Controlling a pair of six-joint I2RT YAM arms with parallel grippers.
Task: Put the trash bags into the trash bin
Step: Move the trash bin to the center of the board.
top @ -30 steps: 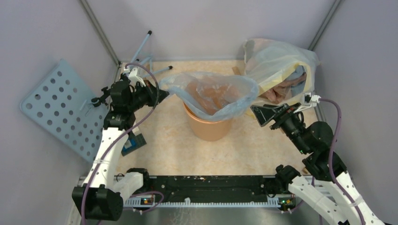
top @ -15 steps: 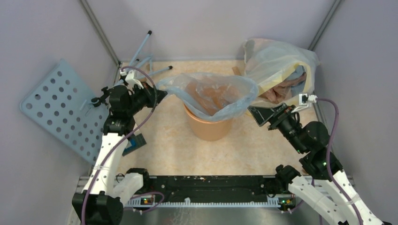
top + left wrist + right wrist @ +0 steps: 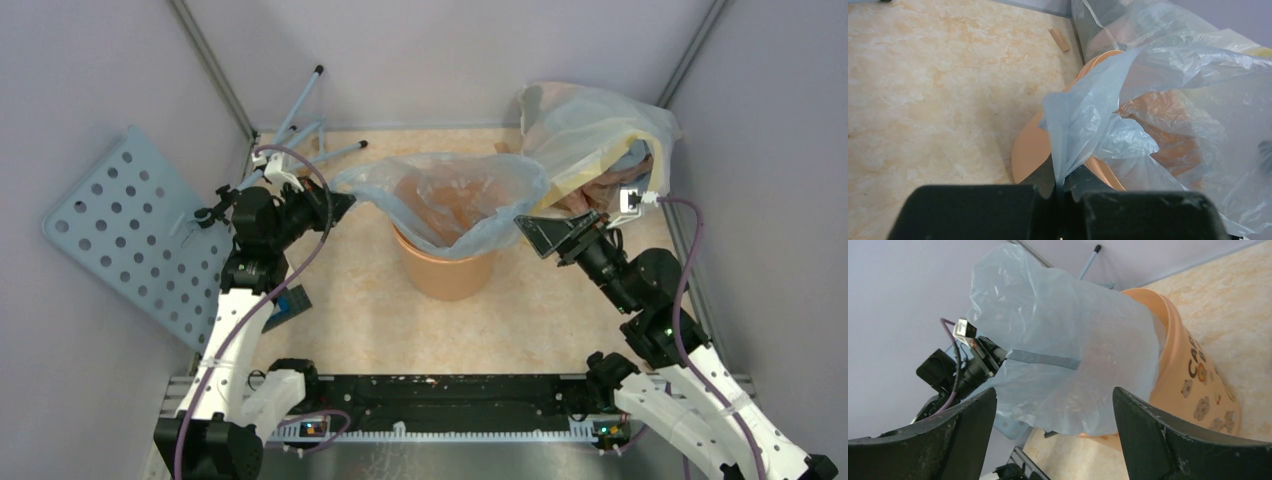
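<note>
The marbled worktop (image 3: 350, 310) carries the orange trash bin (image 3: 445, 278) at its centre. The trash bag (image 3: 455, 200) is draped open over the bin's rim, partly inside. Its film looks feather-light, limp and slippery, best gripped at a bunched rim edge. The left jaws are clamped on its left corner; the right jaws gape just beside its right edge.

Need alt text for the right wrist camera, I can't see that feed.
The right gripper, jaws open, faces the grey-blue trash bag draped over the orange trash bin. Beyond, the left gripper pinches the bag's far edge.
</note>
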